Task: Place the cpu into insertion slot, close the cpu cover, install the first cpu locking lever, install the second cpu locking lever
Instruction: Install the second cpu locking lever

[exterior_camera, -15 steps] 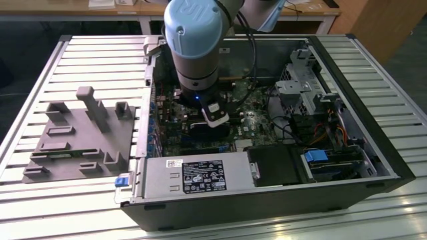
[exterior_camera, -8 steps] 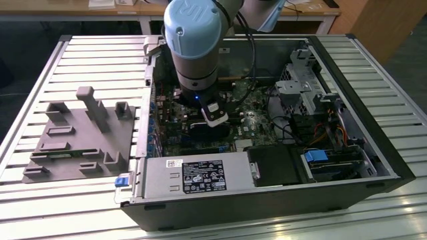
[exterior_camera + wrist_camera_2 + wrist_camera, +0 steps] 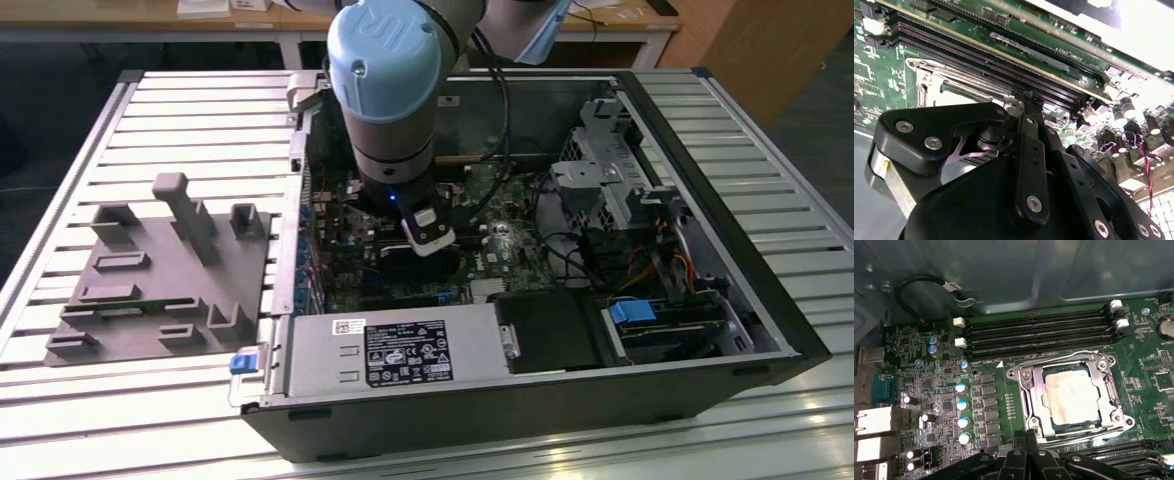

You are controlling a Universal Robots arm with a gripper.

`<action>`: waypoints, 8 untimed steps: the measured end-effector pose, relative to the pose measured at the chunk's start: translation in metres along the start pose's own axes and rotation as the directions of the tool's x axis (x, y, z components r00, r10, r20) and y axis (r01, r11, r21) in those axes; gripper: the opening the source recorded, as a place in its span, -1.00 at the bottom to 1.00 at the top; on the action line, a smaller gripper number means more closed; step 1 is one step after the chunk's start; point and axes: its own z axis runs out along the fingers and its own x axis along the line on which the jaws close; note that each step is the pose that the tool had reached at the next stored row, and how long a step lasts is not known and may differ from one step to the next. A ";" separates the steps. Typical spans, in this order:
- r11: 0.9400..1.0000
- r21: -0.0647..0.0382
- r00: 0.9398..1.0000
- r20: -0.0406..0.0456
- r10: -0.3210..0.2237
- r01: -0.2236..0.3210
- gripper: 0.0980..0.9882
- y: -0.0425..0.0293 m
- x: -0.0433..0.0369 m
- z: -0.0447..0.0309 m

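Exterior view: slatted table [image 3: 174,110] (wooden desk [image 3: 160,25] behind)

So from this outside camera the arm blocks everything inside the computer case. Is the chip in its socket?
Observer: Yes. In the first wrist view the cpu lies flat in the insertion slot.
Visitor: And the metal frame over it?
Observer: The cpu cover is down, framing the chip.
Visitor: Where's the claw thing?
Observer: The gripper, fingers together, is at the socket's edge, beside the memory slots.
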 end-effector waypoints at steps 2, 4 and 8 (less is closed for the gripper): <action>1.000 0.000 1.000 0.000 0.000 0.000 -0.99 0.0000 0.0001 0.0001; 1.000 0.000 1.000 0.001 0.000 0.000 -0.99 0.0004 0.0000 -0.0007; 1.000 0.000 1.000 0.001 0.000 0.000 -0.99 0.0020 -0.0001 -0.0057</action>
